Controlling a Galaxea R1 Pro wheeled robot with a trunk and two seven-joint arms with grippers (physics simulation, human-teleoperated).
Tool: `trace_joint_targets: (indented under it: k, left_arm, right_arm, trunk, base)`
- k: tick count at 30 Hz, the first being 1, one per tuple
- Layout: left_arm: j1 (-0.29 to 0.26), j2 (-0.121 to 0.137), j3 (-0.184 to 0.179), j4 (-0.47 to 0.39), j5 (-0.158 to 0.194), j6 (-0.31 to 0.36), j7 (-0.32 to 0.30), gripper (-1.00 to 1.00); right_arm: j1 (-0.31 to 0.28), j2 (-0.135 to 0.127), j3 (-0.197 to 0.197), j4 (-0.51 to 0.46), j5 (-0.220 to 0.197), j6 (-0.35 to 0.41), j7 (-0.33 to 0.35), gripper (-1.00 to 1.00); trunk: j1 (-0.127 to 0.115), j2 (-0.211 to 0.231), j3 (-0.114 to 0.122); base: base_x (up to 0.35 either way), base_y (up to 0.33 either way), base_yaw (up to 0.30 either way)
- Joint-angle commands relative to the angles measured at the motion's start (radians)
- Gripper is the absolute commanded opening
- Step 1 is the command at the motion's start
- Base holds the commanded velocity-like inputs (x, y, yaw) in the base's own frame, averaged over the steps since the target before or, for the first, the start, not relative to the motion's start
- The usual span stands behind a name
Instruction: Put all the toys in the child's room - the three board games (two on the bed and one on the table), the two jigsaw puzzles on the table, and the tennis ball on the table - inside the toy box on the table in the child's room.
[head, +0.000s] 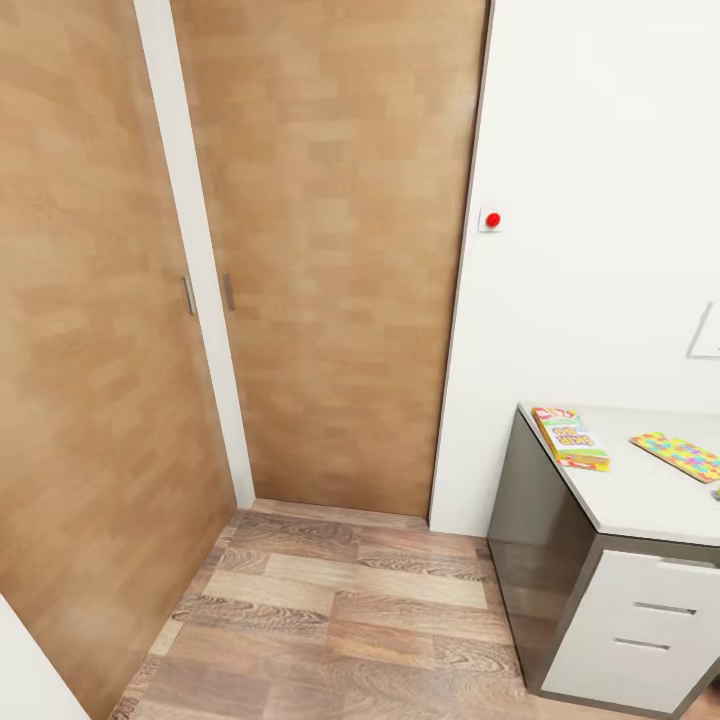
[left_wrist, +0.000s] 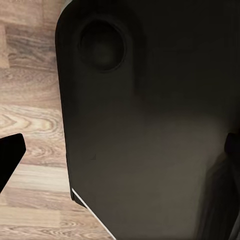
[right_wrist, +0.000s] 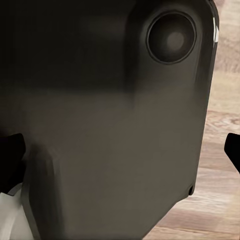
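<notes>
Wood-grain planks of the floor (head: 350, 620) lie nearest, brown and streaked, running up to the table (head: 640, 500). That table has a pale grey top, a dark grey side panel and white drawer fronts with slim bar handles. On its top, near the corner closest to the doors, lies a flat rectangular board game (head: 571, 438), its box yellow, green and red with lettering too small to read. Just beyond it along the table top, apart from it, lies a flat jigsaw puzzle (head: 680, 455), a patchwork of bright coloured pieces.

Behind the table stands a plain white wall carrying a small white plate with a red button (head: 491, 219). Left of that, two tall wooden doors (head: 330, 250) with short metal handles meet a white post.

Both wrist views face smooth dark rounded housing of the robot over the planks. Only dark finger edges of the left end effector (left_wrist: 10, 157) and right end effector (right_wrist: 232, 150) appear; I cannot tell whether either is spread.
</notes>
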Motion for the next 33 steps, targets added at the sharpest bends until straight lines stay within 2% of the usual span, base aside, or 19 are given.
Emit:
trace_joint_targets:
  k: [1, 12, 19, 25, 33]
  left_arm:
    - [0.0, 0.0, 0.0, 0.0, 0.0, 0.0, 0.0, 1.0]
    - [0.0, -0.001, 0.004, -0.001, 0.0, -0.005, 0.0, 1.0]
    - [0.0, -0.004, 0.007, -0.011, 0.0, -0.008, -0.001, 1.0]
    - [0.0, -0.004, 0.006, -0.029, -0.004, -0.009, -0.001, 1.0]
    - [0.0, 0.001, 0.005, -0.042, -0.006, -0.009, -0.002, 1.0]
  right_arm:
    - [0.0, 0.0, 0.0, 0.0, -0.001, 0.0, 0.0, 1.0]
    - [0.0, -0.002, -0.002, 0.0, 0.0, 0.001, 0.0, 1.0]
    - [0.0, -0.02, -0.001, -0.001, 0.0, 0.002, 0.0, 1.0]
    - [0.0, -0.023, 0.001, -0.001, 0.002, 0.001, 0.0, 1.0]
    - [0.0, -0.021, 0.001, -0.001, 0.003, 0.0, 0.0, 1.0]
  trunk:
    - [0.0, 0.0, -0.001]
    - [0.0, 0.0, -0.006]
    - [0.0, 0.0, -0.011]
    - [-0.023, 0.042, 0.001]
    - [-0.054, 0.098, 0.023]
  base:
    - [0.0, 0.0, -0.069]
    - [0.0, 0.0, -0.213]
    - [0.0, 0.0, -0.245]
    - [0.0, 0.0, -0.196]
    - [0.0, 0.0, -0.041]
